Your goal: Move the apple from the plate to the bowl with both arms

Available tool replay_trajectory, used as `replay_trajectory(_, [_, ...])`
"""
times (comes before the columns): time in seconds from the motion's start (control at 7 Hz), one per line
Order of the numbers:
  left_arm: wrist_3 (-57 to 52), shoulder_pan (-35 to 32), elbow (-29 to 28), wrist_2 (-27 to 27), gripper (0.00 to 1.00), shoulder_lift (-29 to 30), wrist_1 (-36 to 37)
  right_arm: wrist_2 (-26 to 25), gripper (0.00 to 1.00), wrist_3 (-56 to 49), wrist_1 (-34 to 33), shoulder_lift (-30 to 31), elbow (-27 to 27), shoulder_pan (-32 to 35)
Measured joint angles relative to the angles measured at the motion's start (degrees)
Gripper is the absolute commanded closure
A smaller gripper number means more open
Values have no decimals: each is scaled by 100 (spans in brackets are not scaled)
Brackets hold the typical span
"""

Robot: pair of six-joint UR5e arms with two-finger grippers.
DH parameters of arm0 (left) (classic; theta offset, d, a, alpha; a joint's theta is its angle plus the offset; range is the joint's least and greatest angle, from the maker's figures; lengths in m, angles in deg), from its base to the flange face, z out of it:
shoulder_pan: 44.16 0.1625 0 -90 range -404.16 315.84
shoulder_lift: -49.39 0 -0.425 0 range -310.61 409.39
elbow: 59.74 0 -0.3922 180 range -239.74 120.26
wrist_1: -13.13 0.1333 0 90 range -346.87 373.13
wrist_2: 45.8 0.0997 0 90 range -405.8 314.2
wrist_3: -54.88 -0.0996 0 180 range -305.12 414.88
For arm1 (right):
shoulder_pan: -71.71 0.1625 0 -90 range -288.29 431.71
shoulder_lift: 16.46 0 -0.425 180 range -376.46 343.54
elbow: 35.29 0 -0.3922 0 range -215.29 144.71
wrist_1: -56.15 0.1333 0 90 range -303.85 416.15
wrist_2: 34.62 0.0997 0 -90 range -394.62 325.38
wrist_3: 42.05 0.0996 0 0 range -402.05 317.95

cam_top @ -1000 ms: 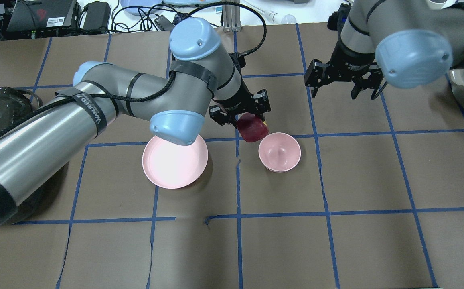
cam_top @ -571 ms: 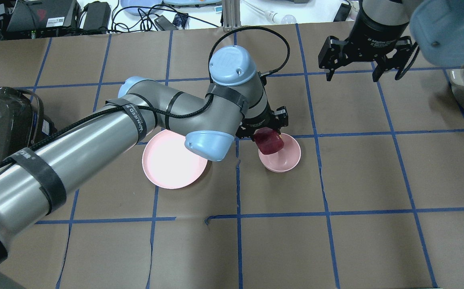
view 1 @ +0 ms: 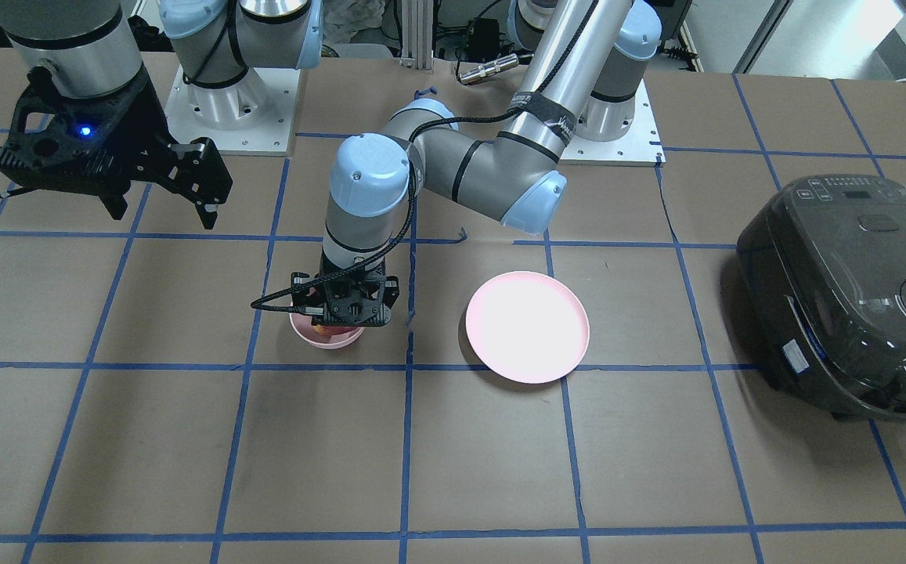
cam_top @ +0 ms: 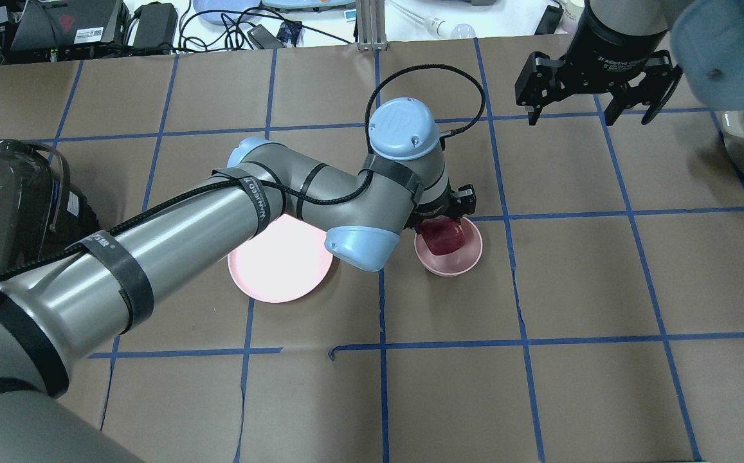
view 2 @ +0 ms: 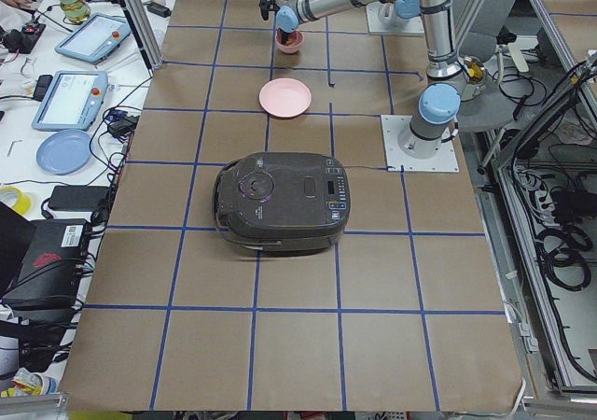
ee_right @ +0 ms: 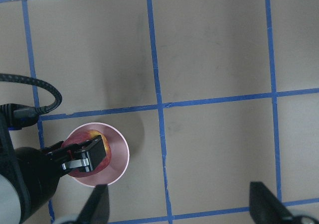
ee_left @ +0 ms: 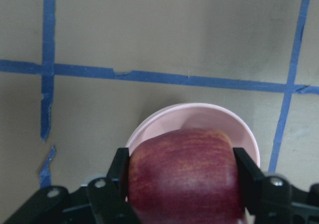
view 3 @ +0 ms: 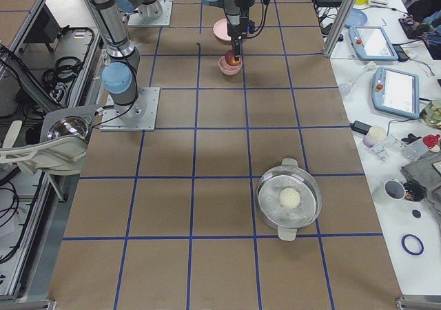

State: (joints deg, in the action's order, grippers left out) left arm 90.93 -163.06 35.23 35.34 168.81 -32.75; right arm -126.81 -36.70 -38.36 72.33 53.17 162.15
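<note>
Gripping the apple (cam_top: 444,239) between its 2 fingers, the left gripper (ee_left: 183,179) hangs with the bowl (ee_left: 199,114) directly beneath; the right gripper (cam_top: 584,110), spread empty, sits well off

Overhead, front views face opposite ways; both wrist views share bowl (ee_left: 199,115)

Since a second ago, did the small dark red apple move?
Yes. The apple shifted right, from outside the deep pale pink bowl to over it.
</note>
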Motion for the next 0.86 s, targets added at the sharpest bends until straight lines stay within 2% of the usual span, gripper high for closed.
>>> replay_trajectory(0.14, [-42,-4,20,6,11,45,24,0,0,-3,-4,3,0,0])
replay_trajectory(0.29, [-64,-6,25,12,2,91,64,1,0,-6,-6,4,-8,0])
replay_trajectory(0.86, [-514,82,17,26,0,-177,189,9,0,-8,-7,6,-14,0])
